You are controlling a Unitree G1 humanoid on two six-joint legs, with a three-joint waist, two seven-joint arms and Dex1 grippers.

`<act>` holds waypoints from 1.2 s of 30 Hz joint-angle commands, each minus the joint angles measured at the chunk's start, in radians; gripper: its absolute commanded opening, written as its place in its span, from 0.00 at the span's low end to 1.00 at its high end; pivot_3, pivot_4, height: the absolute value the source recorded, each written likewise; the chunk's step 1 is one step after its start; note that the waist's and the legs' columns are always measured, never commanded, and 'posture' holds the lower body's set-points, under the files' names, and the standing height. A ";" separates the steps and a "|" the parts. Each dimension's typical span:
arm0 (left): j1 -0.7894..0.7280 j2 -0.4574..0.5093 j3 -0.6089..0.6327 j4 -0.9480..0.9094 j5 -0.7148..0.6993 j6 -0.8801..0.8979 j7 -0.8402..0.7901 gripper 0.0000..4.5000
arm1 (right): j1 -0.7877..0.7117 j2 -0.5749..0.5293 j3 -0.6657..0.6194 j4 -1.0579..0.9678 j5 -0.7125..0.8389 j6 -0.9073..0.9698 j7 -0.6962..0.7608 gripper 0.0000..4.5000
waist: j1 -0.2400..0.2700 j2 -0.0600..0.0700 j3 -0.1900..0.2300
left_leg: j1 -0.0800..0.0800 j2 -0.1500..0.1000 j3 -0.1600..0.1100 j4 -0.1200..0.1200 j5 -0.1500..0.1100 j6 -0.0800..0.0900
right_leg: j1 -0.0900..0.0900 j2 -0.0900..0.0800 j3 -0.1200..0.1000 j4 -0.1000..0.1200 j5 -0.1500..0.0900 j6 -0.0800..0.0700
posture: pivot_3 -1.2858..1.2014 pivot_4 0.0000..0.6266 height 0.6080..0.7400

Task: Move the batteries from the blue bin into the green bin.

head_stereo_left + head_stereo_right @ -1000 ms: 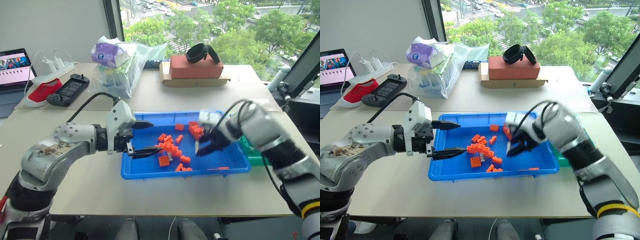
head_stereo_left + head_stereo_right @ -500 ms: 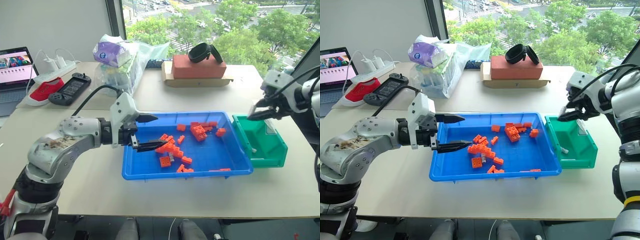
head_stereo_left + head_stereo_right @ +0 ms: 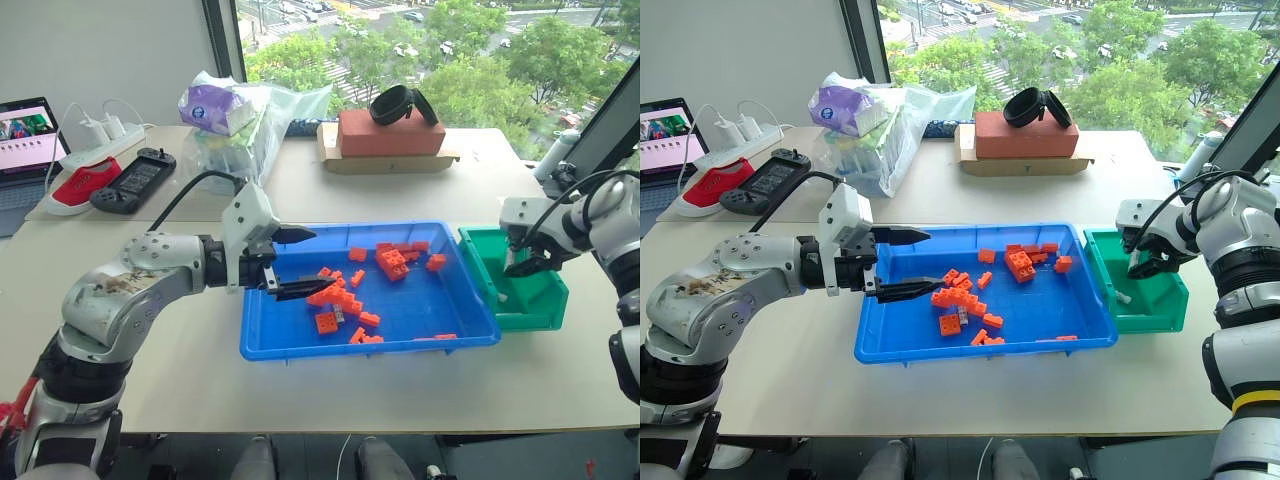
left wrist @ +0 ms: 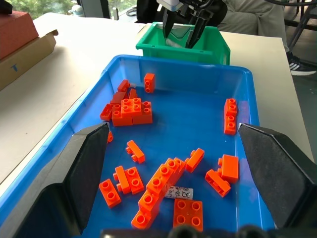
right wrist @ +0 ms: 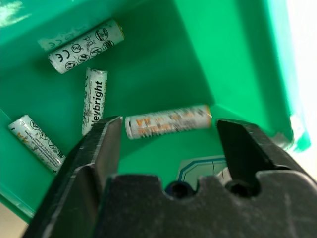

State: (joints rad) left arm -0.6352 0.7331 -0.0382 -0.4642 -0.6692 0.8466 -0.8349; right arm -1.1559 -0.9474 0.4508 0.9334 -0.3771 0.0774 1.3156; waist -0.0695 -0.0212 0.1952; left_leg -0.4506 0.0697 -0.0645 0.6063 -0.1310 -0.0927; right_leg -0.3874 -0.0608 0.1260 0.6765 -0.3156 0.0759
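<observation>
Four batteries (image 5: 167, 121) lie in green bin (image 3: 535, 300), one battery (image 4: 178, 192) left among bricks in blue bin (image 3: 300, 345); right tool (image 5: 166, 148) wide open, empty, over green bin; left tool (image 3: 292, 264) open, empty.

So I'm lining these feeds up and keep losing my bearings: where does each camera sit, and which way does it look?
Head pair: up high, looking down over blue bin, green bin, both arms.
Left wrist: along the open left gripper across bricks, one battery.
Right wrist: down between the open right gripper fingers at batteries in the green bin.
Shared: the left wrist also sees the right gripper.
</observation>
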 commanded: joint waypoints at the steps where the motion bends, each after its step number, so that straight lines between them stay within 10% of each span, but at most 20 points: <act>1: 0.008 0.014 0.033 -0.038 -0.003 -0.013 0.007 1.00 | -0.032 -0.016 -0.026 0.012 -0.014 -0.032 0.006 0.99 | 0.000 0.000 0.000 | 0.000 0.000 0.000 0.000 0.000 0.000 | 0.000 0.000 0.000 0.000 0.000 0.000 | 0.52 0.24 1.00; 11: 0.062 0.062 0.105 -0.053 -0.005 0.004 0.037 1.00 | -0.231 0.004 -0.114 -0.085 0.080 0.014 0.152 0.99 | -0.004 0.004 0.002 | 0.001 0.000 0.000 0.000 0.000 0.000 | 0.000 0.000 0.000 0.001 0.000 0.000 | 0.52 0.24 1.00; 17: 0.155 0.154 0.236 -0.084 -0.046 0.046 0.037 1.00 | -0.124 0.126 -0.124 -0.545 0.379 0.410 0.298 0.99 | -0.020 0.004 0.002 | 0.003 0.000 -0.001 -0.001 0.000 0.000 | 0.000 0.000 -0.001 0.005 0.000 0.000 | 0.52 0.24 1.00; 36: 0.354 0.284 0.429 -0.206 -0.217 0.136 0.052 1.00 | 0.054 0.360 0.087 -0.897 0.413 0.939 0.061 0.99 | 0.002 0.003 0.002 | 0.002 0.001 -0.001 0.000 0.000 0.000 | -0.001 0.001 -0.001 0.004 0.000 0.000 | 0.52 0.24 1.00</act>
State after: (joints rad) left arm -0.2753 0.9947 0.3578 -0.6415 -0.8683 0.9838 -0.7937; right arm -1.0968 -0.5939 0.5429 0.0694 0.0236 0.9977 1.4088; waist -0.0671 -0.0179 0.1972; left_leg -0.4484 0.0704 -0.0654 0.6061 -0.1306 -0.0932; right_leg -0.3883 -0.0602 0.1246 0.6810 -0.3158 0.0754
